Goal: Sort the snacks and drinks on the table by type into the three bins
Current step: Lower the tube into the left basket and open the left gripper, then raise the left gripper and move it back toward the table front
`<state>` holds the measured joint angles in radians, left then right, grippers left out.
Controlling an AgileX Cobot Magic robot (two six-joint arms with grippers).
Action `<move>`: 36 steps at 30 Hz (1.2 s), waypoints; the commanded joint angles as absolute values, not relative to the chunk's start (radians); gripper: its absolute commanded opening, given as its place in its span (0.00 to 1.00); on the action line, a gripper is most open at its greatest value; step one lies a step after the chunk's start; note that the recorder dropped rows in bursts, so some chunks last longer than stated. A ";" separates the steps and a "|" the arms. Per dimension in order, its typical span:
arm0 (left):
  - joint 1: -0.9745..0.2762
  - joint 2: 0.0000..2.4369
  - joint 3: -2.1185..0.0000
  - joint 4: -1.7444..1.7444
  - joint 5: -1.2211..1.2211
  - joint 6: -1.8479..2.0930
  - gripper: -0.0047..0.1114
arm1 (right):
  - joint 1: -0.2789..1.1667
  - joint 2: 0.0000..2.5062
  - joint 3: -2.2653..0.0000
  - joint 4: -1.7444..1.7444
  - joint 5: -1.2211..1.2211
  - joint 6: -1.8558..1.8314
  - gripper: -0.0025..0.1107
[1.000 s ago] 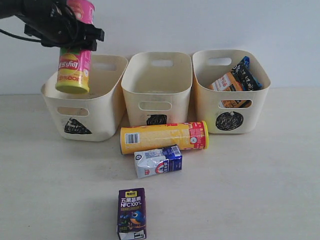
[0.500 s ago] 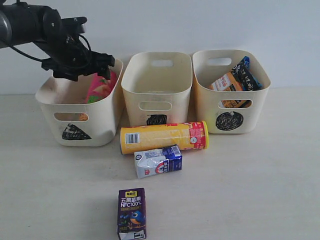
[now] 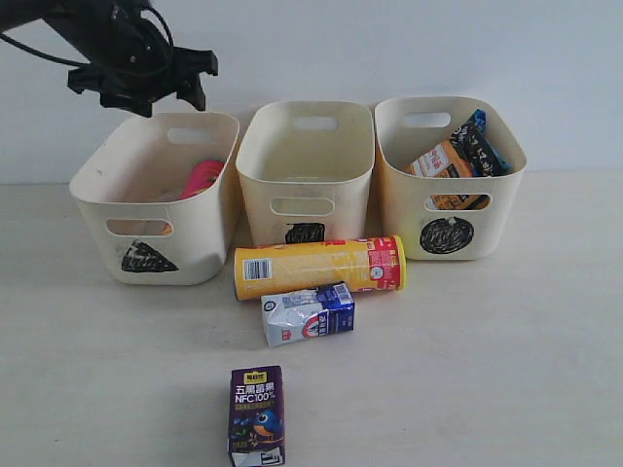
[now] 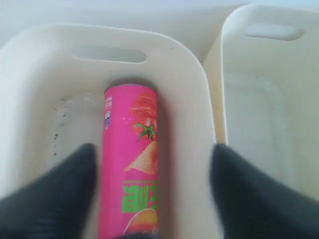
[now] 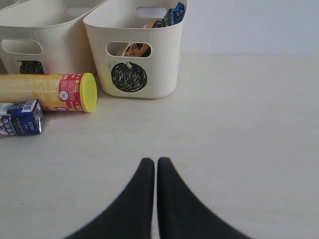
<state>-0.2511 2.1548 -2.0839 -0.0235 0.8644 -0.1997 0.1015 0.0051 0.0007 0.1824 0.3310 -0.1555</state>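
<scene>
The pink chip tube [image 3: 201,178] [image 4: 130,159] lies inside the triangle bin [image 3: 156,199] [image 4: 30,64]. My left gripper [image 3: 146,92] [image 4: 152,164] hangs open above that bin, holding nothing. The square bin [image 3: 306,170] [image 4: 259,89] stands in the middle. The orange and blue-and-black bags [image 3: 458,156] rest in the circle bin [image 3: 448,175] [image 5: 132,55]. In front of the bins lies the yellow tube [image 3: 318,267] [image 5: 47,92], with the white and blue carton [image 3: 308,313] [image 5: 20,118] beside it. Nearer stands the purple carton [image 3: 257,415]. My right gripper [image 5: 156,162] is shut, empty, low over the table.
A plain white wall rises behind the bins. The pale tabletop [image 3: 487,350] stretches to the right of the cartons and in front of the circle bin.
The left gripper lowered the pink tube into the triangle bin, let go of it and rose above the bin. The bin shifted slightly left. The other things have not moved.
</scene>
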 commanded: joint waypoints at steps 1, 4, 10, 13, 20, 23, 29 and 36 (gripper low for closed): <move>-0.249 2.080 -2.098 -0.018 0.927 -0.189 0.18 | 0.102 0.000 0.000 0.181 0.329 -0.157 0.02; -0.249 2.033 -2.098 -0.020 0.970 -0.153 0.09 | 0.102 0.000 0.000 0.181 0.329 -0.157 0.02; -0.249 1.864 -2.051 -0.140 1.067 -0.033 0.08 | 0.102 0.000 0.000 0.181 0.329 -0.157 0.02; -0.258 1.756 -1.963 -0.176 1.064 0.000 0.08 | 0.102 0.000 0.000 0.181 0.329 -0.157 0.02; -0.327 1.506 -1.664 -0.183 0.981 0.016 0.08 | 0.102 0.000 0.000 0.181 0.327 -0.155 0.02; -0.345 1.406 -1.549 -0.188 0.938 0.016 0.08 | 0.102 0.000 0.000 0.181 0.327 -0.155 0.02; -0.350 1.212 -1.301 -0.221 0.835 0.000 0.08 | 0.102 0.000 0.000 0.181 0.327 -0.155 0.02; -0.350 1.043 -1.068 -0.316 0.766 -0.038 0.08 | 0.102 0.000 0.000 0.181 0.327 -0.155 0.02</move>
